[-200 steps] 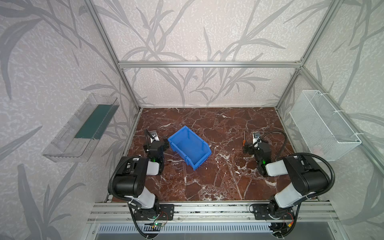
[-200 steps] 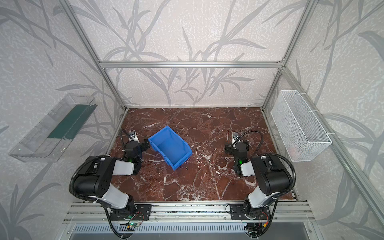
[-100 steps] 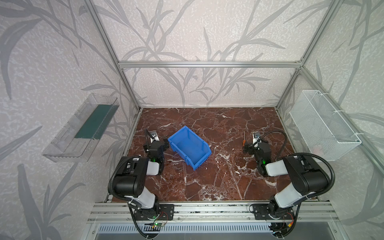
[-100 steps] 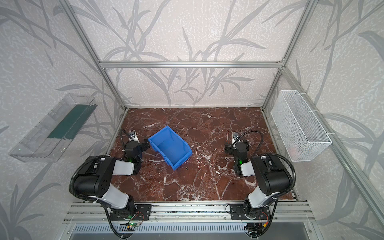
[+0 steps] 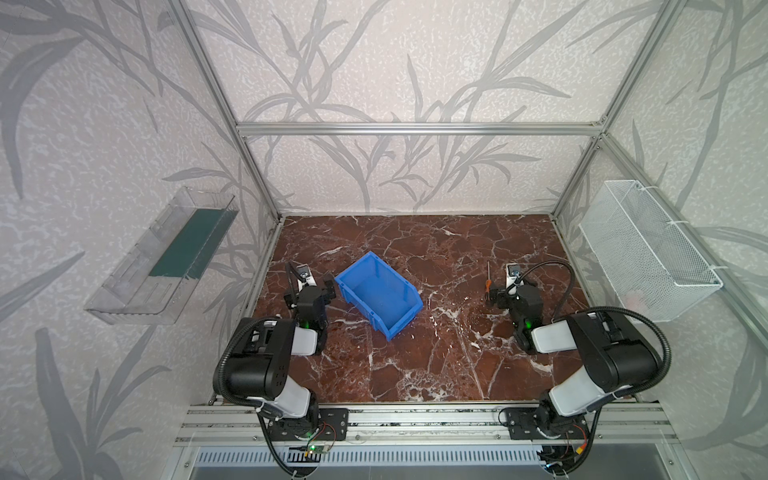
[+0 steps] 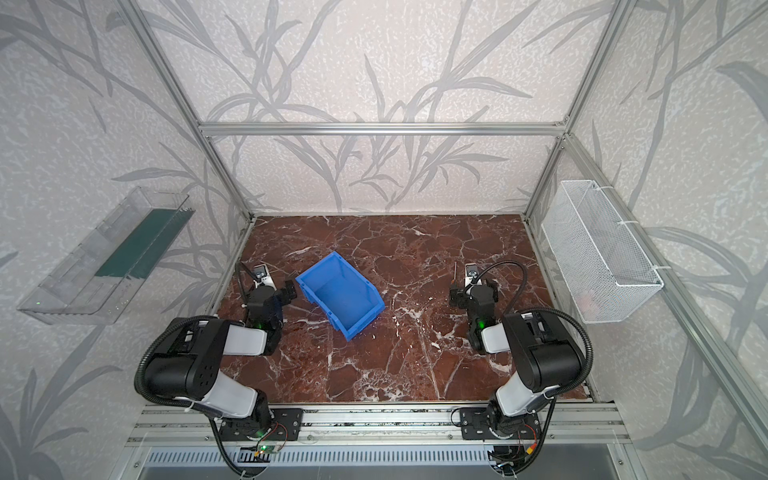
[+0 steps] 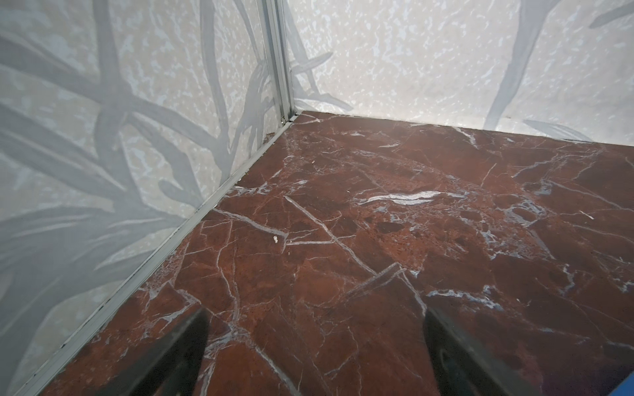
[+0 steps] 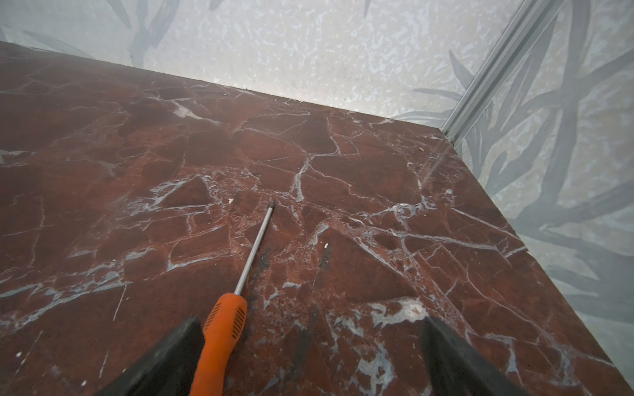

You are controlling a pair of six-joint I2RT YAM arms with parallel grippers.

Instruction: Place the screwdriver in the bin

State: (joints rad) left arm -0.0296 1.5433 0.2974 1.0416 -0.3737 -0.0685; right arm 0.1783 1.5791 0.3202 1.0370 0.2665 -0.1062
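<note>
The screwdriver is laid flat on the marble surface, on the right side of the scene. An orange handle with dark ribbed slots and a thin metal shaft with a dark tip are seen. The shaft is pointed toward the far side and the handle toward the near side.

The bin is bright blue, rectangular and open-topped. It is set upright left of centre, turned diagonally, with the lowered lip toward the near right. Nothing is contained in it. It is kept well apart from the screwdriver.
</note>
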